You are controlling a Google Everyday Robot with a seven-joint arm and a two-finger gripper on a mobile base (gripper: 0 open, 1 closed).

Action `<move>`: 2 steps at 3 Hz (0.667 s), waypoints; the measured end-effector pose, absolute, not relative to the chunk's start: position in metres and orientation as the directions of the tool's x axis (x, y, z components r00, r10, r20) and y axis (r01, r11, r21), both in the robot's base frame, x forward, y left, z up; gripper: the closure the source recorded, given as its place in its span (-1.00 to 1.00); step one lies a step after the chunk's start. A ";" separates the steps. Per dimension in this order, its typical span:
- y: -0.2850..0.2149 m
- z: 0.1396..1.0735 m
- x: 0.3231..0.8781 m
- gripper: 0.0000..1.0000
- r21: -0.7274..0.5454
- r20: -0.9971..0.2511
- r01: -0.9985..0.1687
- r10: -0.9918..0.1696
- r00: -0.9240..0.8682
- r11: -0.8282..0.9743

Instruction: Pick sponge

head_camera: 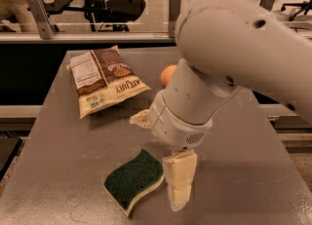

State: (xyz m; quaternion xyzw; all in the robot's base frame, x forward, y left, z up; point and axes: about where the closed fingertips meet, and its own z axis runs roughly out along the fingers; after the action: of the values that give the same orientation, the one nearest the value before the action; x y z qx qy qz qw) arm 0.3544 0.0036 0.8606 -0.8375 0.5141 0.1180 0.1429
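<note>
The sponge (134,180), wavy with a dark green top over pale yellow foam, lies flat on the grey table (63,146) near its front edge. My gripper (158,161) hangs from the big white arm (234,58) just right of the sponge. It is open. One pale finger (180,182) points down at the sponge's right edge, touching or nearly touching it. The other finger (140,118) sticks out to the left, above and behind the sponge. Nothing is held.
A snack bag (105,80) lies at the back left of the table. An orange ball (168,74) sits behind the arm, partly hidden by it. A railing with posts (39,7) runs behind the table's far edge.
</note>
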 end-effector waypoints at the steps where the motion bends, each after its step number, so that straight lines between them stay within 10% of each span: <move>1: 0.013 0.846 0.348 -1.00 -0.090 -0.331 -0.878 -0.817 0.472 -0.471; 2: 0.019 0.839 0.344 -0.63 -0.069 -0.322 -0.865 -0.809 0.492 -0.498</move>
State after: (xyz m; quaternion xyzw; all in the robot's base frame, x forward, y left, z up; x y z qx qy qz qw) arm 0.3435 0.0194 0.8386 -0.8563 0.4886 0.1244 0.1116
